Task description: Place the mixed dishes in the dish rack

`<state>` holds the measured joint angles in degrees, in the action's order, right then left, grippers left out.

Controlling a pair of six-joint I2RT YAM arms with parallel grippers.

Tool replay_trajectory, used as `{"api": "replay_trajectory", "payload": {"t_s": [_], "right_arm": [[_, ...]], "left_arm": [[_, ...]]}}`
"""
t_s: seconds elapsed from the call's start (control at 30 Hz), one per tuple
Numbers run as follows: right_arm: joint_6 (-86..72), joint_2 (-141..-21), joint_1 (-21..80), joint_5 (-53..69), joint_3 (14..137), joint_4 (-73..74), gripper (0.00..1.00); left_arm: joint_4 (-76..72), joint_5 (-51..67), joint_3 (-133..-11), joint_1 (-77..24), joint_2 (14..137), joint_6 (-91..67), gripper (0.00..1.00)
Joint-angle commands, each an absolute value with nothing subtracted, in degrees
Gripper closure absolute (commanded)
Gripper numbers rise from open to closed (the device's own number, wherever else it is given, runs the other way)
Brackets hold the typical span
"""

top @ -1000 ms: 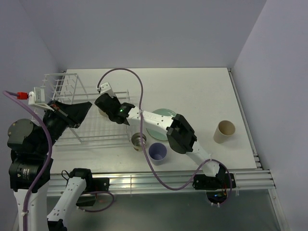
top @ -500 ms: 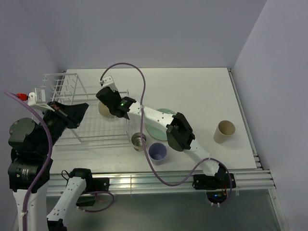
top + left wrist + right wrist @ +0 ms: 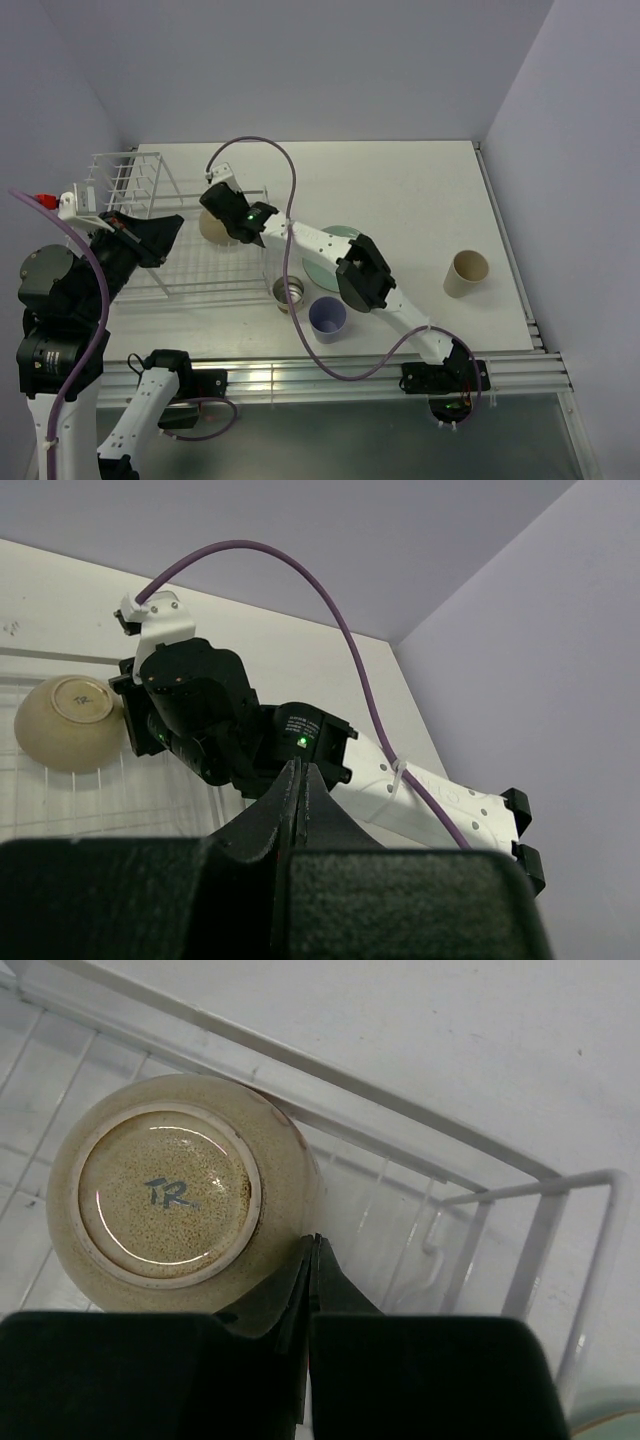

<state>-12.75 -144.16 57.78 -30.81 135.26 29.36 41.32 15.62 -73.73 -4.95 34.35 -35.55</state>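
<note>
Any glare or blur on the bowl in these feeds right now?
Right wrist: bowl sharp, base mark readable, thin glint on its foot ring; right tool fingers dark and soft. Left wrist: bowl sharp, left tool fingers a blurred black mass. Top: even light, no glare.

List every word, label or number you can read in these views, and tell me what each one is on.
"TR": hand-lettered in blue on the upturned base of the cream bowl, which lies bottom-up inside the dish rack. The same mark shows smaller in the left wrist view.
No other text: nothing readable on the arms, the other dishes or the table in the top view.
</note>
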Motion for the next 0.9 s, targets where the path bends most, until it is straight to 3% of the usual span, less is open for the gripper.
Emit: {"api": "replay_trajectory", "payload": {"t_s": [0.0, 0.63, 0.73, 0.87], "right_arm": [[-11.34, -146.60, 59.24, -27.17, 140.62, 28.39, 1.00], [-10.28, -150.11, 61.08, -4.93, 146.60, 20.31, 1.00], [-11.25, -148.81, 61.17, -9.72, 145.30, 18.73, 1.00], [-12.30, -140.73, 61.00, -17.02, 133.78, 16.07, 1.00]], "left_arm": [[40.25, 15.38, -74.35, -5.10, 34.10, -34.10, 1.00], [40.17, 14.59, -72.33, -5.10, 33.57, -32.78, 1.00], [40.17, 14.76, -72.33, -5.10, 33.75, -32.52, 1.00], [39.73, 14.68, -71.64, -5.10, 33.49, -32.52, 1.00]]}}
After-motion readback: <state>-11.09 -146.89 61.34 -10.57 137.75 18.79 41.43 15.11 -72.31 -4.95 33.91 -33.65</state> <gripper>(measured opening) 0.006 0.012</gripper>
